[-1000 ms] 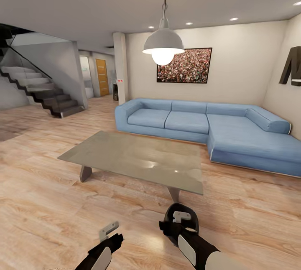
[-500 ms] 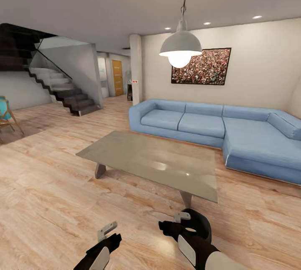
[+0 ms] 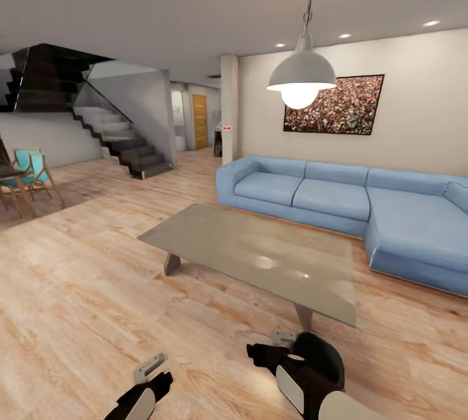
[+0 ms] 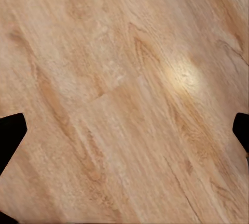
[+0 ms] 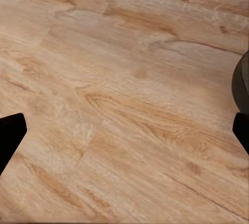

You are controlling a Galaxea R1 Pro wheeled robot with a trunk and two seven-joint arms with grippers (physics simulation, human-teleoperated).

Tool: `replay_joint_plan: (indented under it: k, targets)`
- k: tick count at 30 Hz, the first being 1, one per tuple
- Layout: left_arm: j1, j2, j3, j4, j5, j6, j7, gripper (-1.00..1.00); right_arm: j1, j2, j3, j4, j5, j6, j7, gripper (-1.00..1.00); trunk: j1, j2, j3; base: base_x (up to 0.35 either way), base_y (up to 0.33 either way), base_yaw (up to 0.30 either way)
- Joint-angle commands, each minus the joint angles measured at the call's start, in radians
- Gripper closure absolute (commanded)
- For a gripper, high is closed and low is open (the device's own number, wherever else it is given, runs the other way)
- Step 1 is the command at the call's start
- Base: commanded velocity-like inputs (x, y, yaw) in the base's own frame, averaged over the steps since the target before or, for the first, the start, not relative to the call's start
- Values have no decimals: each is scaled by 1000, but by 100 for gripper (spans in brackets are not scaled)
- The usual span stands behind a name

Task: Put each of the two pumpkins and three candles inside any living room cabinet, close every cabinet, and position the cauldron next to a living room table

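Cauldron (image 3: pixel 318 358) sat on floor (image 3: pixel 84 290) at 5 o'clock, just beside table (image 3: pixel 260 254) corner. Right gripper (image 3: pixel 276 342) beside its rim, wide apart in wrist view, holding nothing. Left gripper (image 3: pixel 151 368) wide, over bare floor.

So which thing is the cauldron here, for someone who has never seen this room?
Start at the long blue sofa, then come forward to the low glossy table in front of it. On the wooden floor just past the table's near right corner sits the cauldron, beside the right gripper: a round black pot, the only dark bulging thing there.
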State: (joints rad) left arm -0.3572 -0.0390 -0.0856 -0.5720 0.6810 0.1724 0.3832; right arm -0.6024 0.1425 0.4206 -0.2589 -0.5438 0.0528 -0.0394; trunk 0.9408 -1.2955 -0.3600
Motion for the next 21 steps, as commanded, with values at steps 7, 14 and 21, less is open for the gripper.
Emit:
replay_joint_plan:
  k: [7,14,21]
  targets:
    - [-1,5,12,10,8,3,8,-100,0,0,7,-2,-5,4,-5,-100,-27,49,21,0,0,273]
    - [-1,5,13,11,8,3,8,-100,0,0,7,-2,-5,4,-5,-100,-54,98,43,0,0,274]
    - [-2,5,13,11,8,3,8,-100,0,0,7,-2,-5,4,-5,-100,-81,147,65,0,0,274]
